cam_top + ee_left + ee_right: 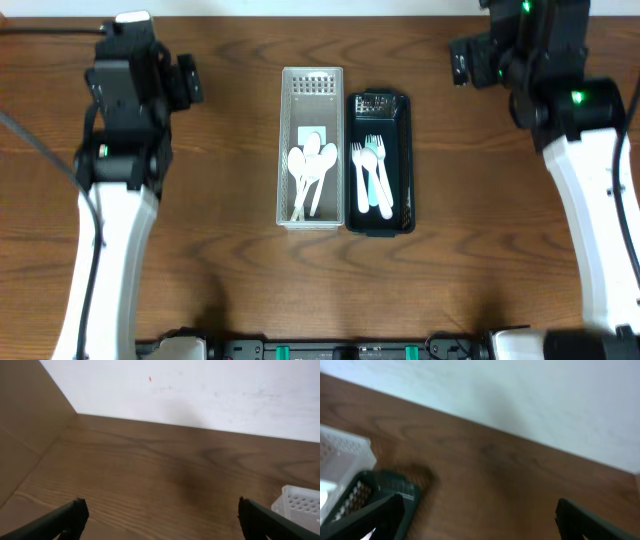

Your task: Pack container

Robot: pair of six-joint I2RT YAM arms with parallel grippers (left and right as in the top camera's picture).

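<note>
we are holding both tools released, fingers [65, 517] wide apart, nothing between. white container [300, 502] sitting just off right finger of left tool [160, 512]; black container [380, 490] by left finger of right tool [480, 512]. spoons [310, 165] and forks [372, 170] lying mostly sorted by kind, likely for tidy packing, we are judging. arms [110, 230] reaching wide of containers, tools hovering over worktop [150, 470].

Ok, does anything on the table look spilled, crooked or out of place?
One spoon is out of place among the forks. The other spoons lie inside the white basket, forks inside the dark tray, both containers straight, side by side.
</note>
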